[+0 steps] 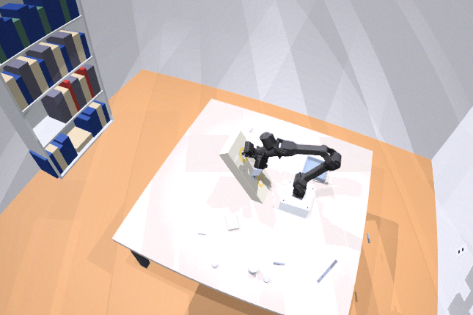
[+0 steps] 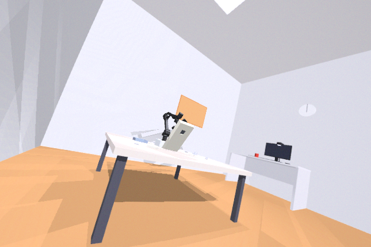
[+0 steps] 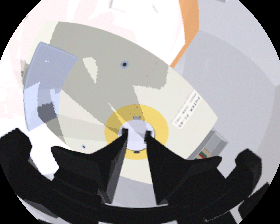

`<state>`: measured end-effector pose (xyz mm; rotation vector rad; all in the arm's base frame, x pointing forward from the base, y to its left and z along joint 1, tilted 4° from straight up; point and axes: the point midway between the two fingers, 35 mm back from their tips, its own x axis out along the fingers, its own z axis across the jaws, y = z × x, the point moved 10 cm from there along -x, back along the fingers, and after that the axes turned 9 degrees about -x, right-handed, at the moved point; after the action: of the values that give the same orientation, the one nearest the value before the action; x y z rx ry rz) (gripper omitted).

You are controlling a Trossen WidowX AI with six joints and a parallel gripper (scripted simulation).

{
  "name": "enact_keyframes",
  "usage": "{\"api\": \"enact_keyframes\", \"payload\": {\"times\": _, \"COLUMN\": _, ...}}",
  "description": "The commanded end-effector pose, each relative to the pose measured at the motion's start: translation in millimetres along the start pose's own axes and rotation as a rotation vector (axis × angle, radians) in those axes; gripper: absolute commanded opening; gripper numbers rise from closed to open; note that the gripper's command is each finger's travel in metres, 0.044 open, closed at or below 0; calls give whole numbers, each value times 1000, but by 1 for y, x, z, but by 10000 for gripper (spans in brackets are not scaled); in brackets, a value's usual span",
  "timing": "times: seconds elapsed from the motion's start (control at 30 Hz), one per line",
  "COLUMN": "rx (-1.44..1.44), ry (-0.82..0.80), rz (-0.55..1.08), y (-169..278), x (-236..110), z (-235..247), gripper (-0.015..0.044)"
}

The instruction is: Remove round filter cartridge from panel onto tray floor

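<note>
The round filter cartridge (image 3: 136,144) is a pale disc inside a yellow ring on the beige service panel (image 1: 237,174) (image 2: 176,139) (image 3: 101,45), which leans on the table. My gripper (image 3: 137,137) (image 1: 243,154) is partly open, with one dark fingertip on each side of the disc's face, over the places of its two slots. The fingertips hide the slots, so how deep they reach cannot be told. The disc looks seated in the ring. The blue tray (image 1: 312,165) (image 2: 140,139) is beside the robot base, partly behind the arm, and no cartridge shows in it.
A pale blue plate (image 1: 256,172) (image 3: 51,67) stands out from the panel's face near a second yellow ring (image 1: 260,180). A distant bookshelf shows past the panel's edge. The white robot base (image 1: 294,207) is near the panel. Small loose parts lie across the table.
</note>
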<state>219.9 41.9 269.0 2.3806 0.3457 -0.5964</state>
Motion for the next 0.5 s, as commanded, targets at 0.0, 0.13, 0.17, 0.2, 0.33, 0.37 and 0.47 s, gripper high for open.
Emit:
{"api": "enact_keyframes", "payload": {"times": 0.0, "rx": -4, "ry": -1, "rz": -5, "y": -1, "x": 2, "z": 0, "gripper": 112}}
{"api": "enact_keyframes", "payload": {"times": 0.13, "rx": -4, "ry": -1, "rz": -5, "y": -1, "x": 3, "z": 0, "gripper": 112}}
{"api": "enact_keyframes", "payload": {"times": 0.17, "rx": -4, "ry": 0, "rz": -5, "y": -1, "x": 3, "z": 0, "gripper": 112}}
{"api": "enact_keyframes", "payload": {"times": 0.2, "rx": -4, "ry": 0, "rz": -5, "y": -1, "x": 5, "z": 0, "gripper": 112}}
{"api": "enact_keyframes", "payload": {"times": 0.33, "rx": -4, "ry": 0, "rz": -5, "y": -1, "x": 9, "z": 1, "gripper": 112}}
{"api": "enact_keyframes", "payload": {"times": 0.37, "rx": -4, "ry": 0, "rz": -5, "y": -1, "x": 9, "z": 1, "gripper": 112}}
{"api": "enact_keyframes", "payload": {"times": 0.47, "rx": -4, "ry": 0, "rz": -5, "y": -1, "x": 10, "z": 0, "gripper": 112}}
